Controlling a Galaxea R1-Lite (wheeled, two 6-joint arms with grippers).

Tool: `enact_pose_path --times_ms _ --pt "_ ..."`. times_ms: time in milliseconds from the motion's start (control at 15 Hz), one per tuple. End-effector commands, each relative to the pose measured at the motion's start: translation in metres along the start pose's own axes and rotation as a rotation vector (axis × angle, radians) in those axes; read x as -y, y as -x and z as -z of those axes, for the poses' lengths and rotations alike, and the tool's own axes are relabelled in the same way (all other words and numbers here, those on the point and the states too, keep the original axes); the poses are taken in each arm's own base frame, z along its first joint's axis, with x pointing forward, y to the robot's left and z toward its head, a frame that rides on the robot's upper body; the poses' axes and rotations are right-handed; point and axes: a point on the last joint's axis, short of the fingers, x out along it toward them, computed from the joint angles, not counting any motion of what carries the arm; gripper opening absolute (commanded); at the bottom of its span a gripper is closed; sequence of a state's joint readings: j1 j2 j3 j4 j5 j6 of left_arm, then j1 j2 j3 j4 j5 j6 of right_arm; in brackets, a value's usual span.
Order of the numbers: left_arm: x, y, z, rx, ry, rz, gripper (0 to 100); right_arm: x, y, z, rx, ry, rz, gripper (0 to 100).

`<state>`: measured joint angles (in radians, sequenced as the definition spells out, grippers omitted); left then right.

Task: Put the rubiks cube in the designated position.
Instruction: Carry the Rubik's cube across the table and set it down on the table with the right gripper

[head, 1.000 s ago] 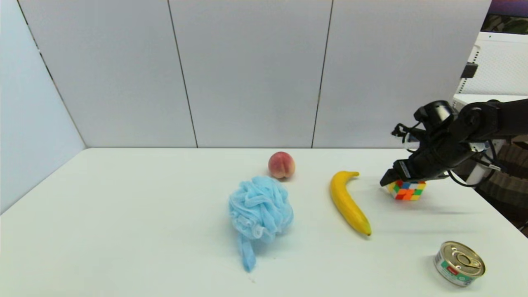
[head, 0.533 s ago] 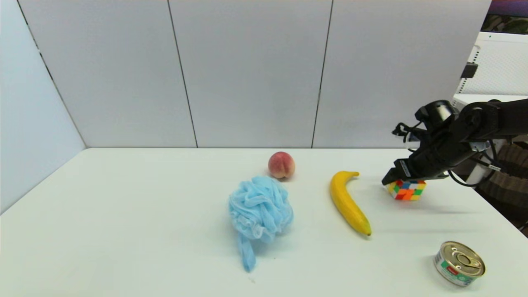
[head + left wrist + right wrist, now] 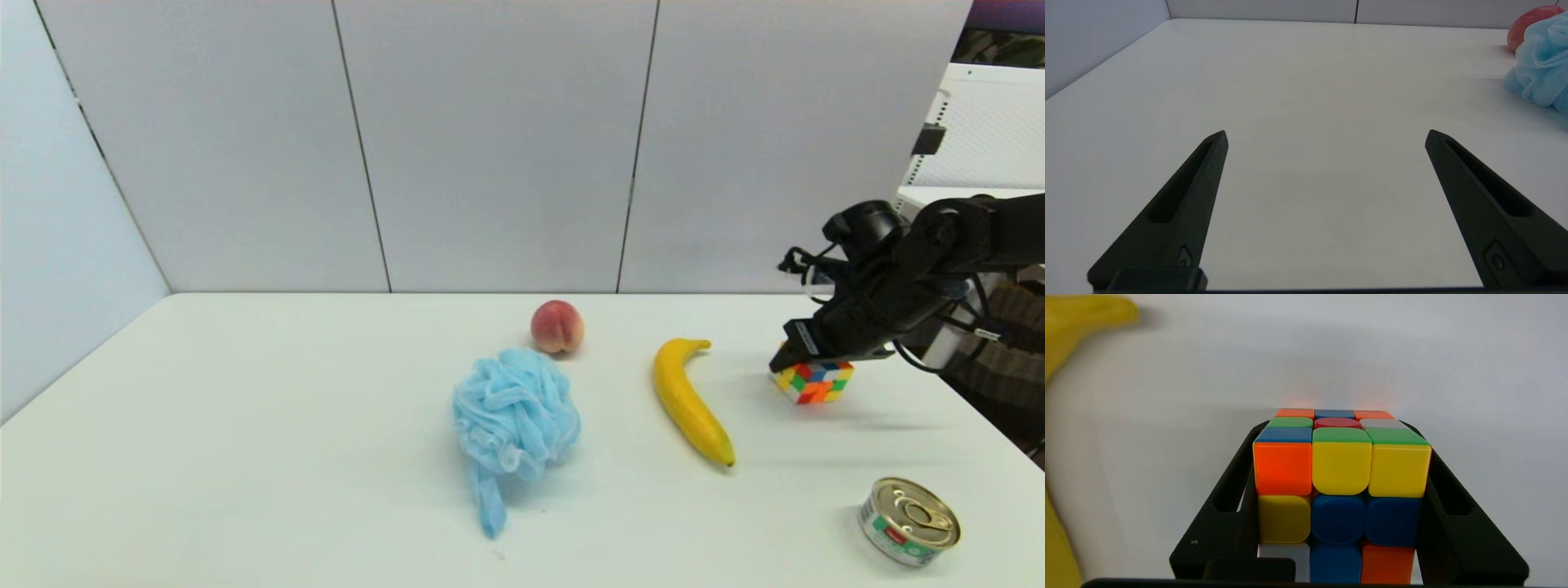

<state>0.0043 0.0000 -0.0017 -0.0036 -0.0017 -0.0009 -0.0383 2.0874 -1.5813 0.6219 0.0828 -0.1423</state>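
Bright tiles of red, blue, green, orange, yellow and white cover the rubiks cube (image 3: 814,380), which in the head view sits at the far right of the white worktop (image 3: 245,425), right of the banana (image 3: 688,400) and well apart from the tin can (image 3: 909,522) nearer the front edge. It looks tilted, one corner lower than the rest, and whether it touches the surface cannot be told. The right tool (image 3: 804,351) comes down on it from above; its black arm reaches in from the right edge, bent at the wrist, with the fingers sloping down and to the left over the cube's top. A blue bath pouf (image 3: 514,420) lies near the middle, with a peach (image 3: 557,326) just behind it.

From the left wrist, the left tool (image 3: 1327,136) hovers low over bare worktop on the left side, its two black fingers spread wide with nothing between them. The pouf and the peach show at the far right of this picture.

From the right wrist, the cube fills the space between the two black fingers (image 3: 1224,522), which press against its opposite sides. Its facing side shows orange and yellow tiles over yellow and blue ones, then white, blue and orange. The upper face carries blue, green, red, white and orange. The banana is a yellow blur at the left edge.
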Motion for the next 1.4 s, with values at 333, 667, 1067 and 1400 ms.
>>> enact_pose_path --times_ms 333,667,1067,1400 --pt "0.000 0.000 0.000 0.001 0.001 -0.001 100 -0.018 0.061 -0.020 0.168 0.047 -0.003 0" --pt "0.000 0.000 0.000 -0.002 0.001 -0.001 100 -0.080 0.101 -0.044 0.337 0.133 -0.128 0" --pt "0.000 0.000 0.000 0.001 0.001 -0.001 100 -0.171 0.112 -0.054 0.491 0.356 -0.425 0" --pt "0.000 0.000 0.000 0.001 0.001 -0.001 100 -0.236 0.088 -0.053 0.552 0.482 -0.557 0"
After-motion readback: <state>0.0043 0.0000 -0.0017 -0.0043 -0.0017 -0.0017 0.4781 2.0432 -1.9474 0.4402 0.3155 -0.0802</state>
